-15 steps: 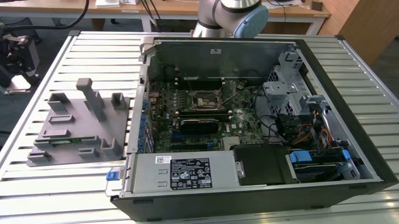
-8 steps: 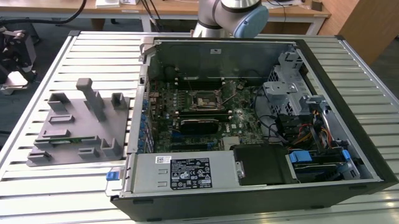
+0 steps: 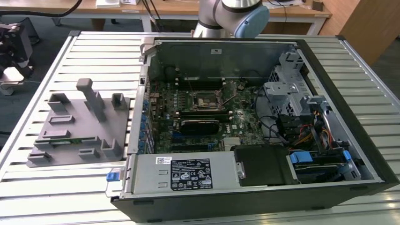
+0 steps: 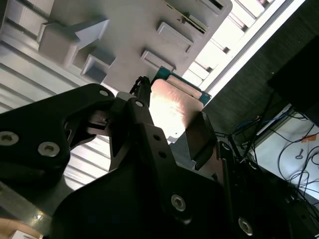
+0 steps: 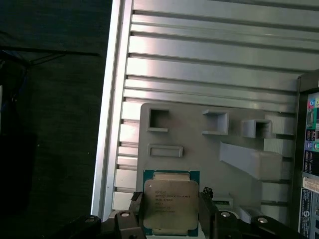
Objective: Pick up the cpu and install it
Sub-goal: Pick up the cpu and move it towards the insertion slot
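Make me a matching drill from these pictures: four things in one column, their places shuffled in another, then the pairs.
1 cpu
2 grey tray
3 socket
4 memory stick

A inside the open computer case
B lying in the grey tray
C clamped in the pincer
D on the slatted table, beside the case

Pairs: 1-C, 2-D, 3-A, 4-B

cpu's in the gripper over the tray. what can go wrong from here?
1. The gripper holds the cpu by two edges only, above the grey tray; it might slip or tilt.
2. The socket sits low inside the open case near cables; a tilted chip could jam there.
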You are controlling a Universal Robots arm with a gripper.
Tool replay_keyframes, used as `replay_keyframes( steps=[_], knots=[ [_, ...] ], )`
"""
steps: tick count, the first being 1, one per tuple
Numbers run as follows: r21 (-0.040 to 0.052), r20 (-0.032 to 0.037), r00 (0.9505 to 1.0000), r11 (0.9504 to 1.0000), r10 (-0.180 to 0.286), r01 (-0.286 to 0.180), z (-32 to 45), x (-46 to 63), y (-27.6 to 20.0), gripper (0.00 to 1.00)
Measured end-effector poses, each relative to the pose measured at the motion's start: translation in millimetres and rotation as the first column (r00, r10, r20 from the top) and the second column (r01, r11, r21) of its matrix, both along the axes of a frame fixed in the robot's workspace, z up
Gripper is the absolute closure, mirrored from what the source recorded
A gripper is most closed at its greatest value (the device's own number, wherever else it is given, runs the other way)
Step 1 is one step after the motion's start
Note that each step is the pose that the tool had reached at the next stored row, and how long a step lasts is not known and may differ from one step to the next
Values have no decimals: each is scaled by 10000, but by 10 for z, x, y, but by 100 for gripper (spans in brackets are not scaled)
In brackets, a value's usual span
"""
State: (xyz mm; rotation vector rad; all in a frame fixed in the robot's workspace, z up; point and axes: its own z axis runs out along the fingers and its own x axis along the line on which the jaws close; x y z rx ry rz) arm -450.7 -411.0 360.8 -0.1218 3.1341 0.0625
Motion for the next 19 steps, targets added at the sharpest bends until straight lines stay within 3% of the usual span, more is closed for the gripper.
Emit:
replay_keyframes(
  steps=[19],
  knots=[
    [0, 1, 10000, 10000, -3, 3, 266, 0, 8, 47]
  ],
)
